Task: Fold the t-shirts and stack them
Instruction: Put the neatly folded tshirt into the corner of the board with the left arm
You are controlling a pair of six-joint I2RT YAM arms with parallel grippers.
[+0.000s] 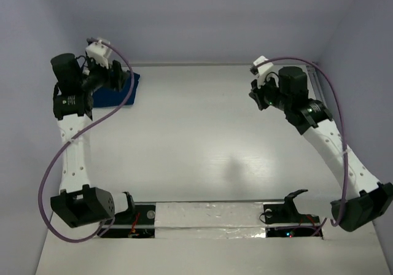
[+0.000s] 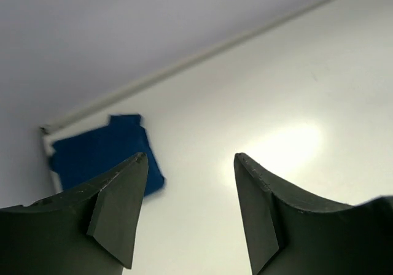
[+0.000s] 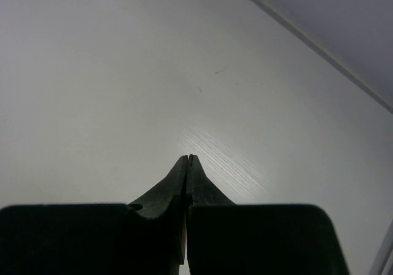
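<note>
A folded blue t-shirt lies at the table's far left corner, partly hidden behind my left arm. In the left wrist view it is a small flat blue square near the back wall; no white print shows. My left gripper is open and empty, held above the table just to the right of the shirt; in the top view it sits over the shirt's far edge. My right gripper is shut on nothing, raised over the far right of the table.
The white table runs to a back wall with a pale strip along its foot. A rail borders the right edge. A foil-taped strip and both arm bases lie along the near edge.
</note>
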